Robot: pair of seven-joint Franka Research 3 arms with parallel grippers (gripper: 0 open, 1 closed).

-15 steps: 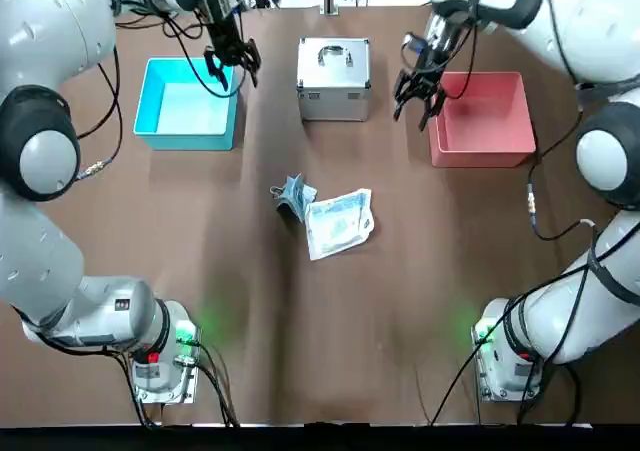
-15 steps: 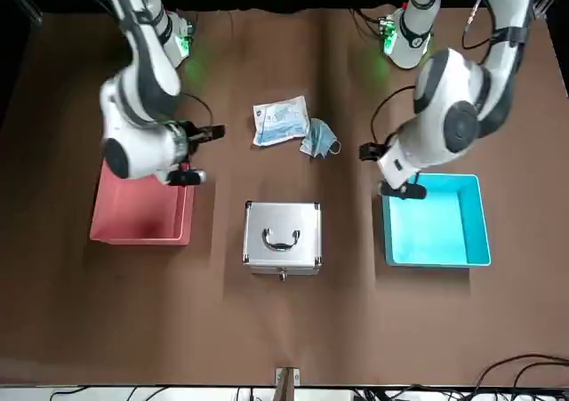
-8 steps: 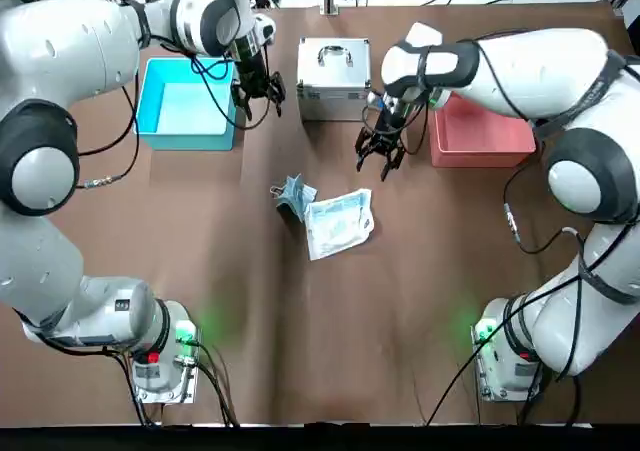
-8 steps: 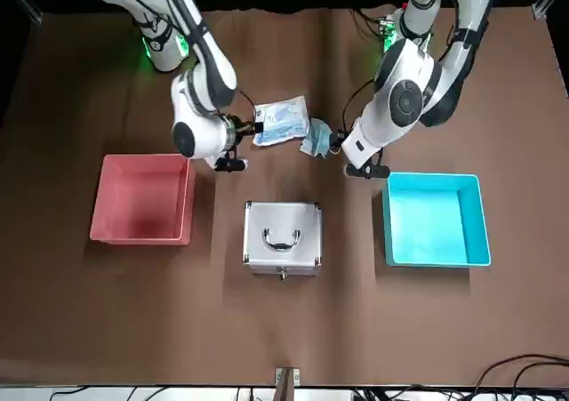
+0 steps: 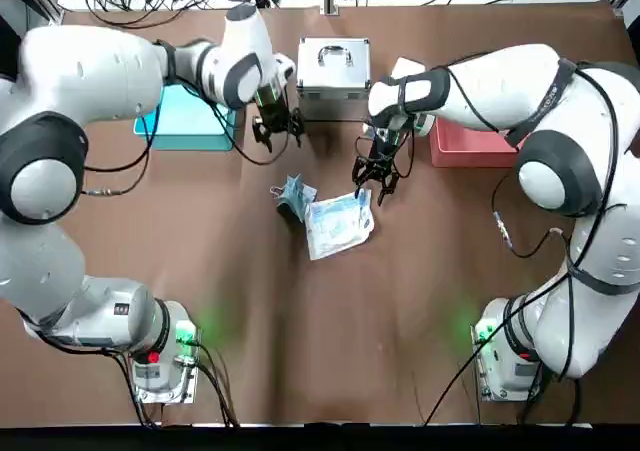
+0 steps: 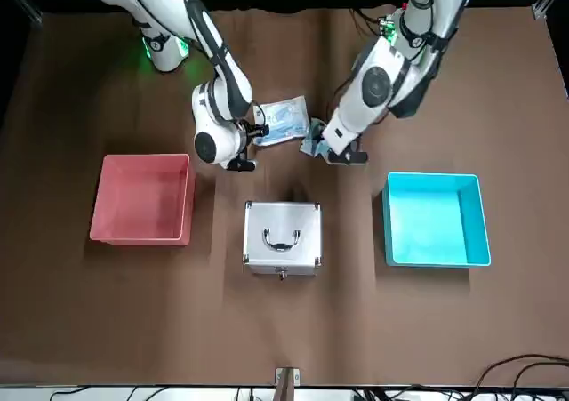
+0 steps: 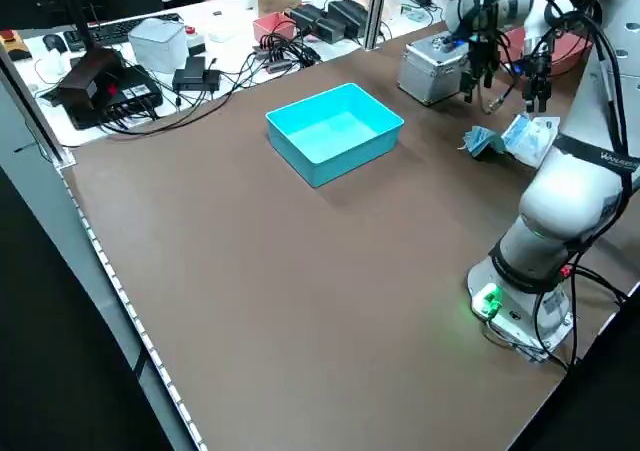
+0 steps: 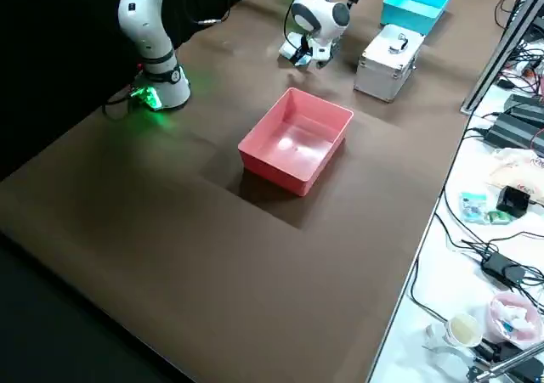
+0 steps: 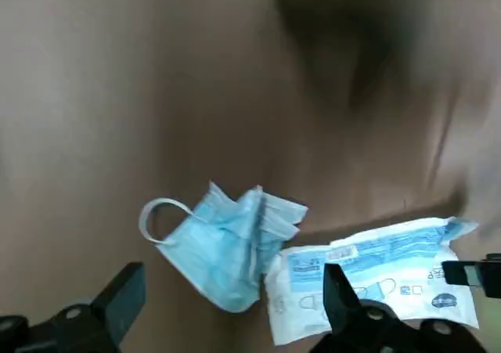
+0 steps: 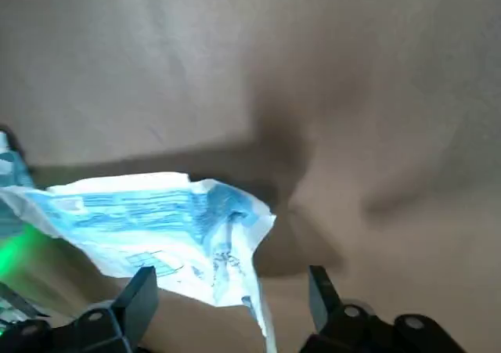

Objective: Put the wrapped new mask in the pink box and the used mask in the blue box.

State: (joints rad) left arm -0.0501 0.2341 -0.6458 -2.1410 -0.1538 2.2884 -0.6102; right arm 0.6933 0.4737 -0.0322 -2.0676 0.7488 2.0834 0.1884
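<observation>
The wrapped new mask (image 5: 338, 223) lies flat at mid-table, and the bunched used mask (image 5: 292, 197) touches its left end. My right gripper (image 5: 378, 176) hangs open just past the packet's far right corner; its wrist view shows the packet (image 10: 156, 228) between and ahead of its fingers. My left gripper (image 5: 275, 131) is open, a little beyond the used mask (image 9: 227, 243), between the blue box (image 5: 185, 126) and the silver case. The pink box (image 6: 142, 198) stands at the far right, partly hidden by my right arm in the top view. Both boxes hold nothing.
A silver metal case (image 5: 333, 66) with a handle stands at the far middle, between the two boxes. Cables and equipment lie beyond the table's far edge. Bare brown table stretches from the masks to the arm bases.
Both arms have swung from beside their boxes toward the table's middle. The right gripper has come down to the packet's corner, the left nearer the used mask. Both stay open; the masks have not moved.
</observation>
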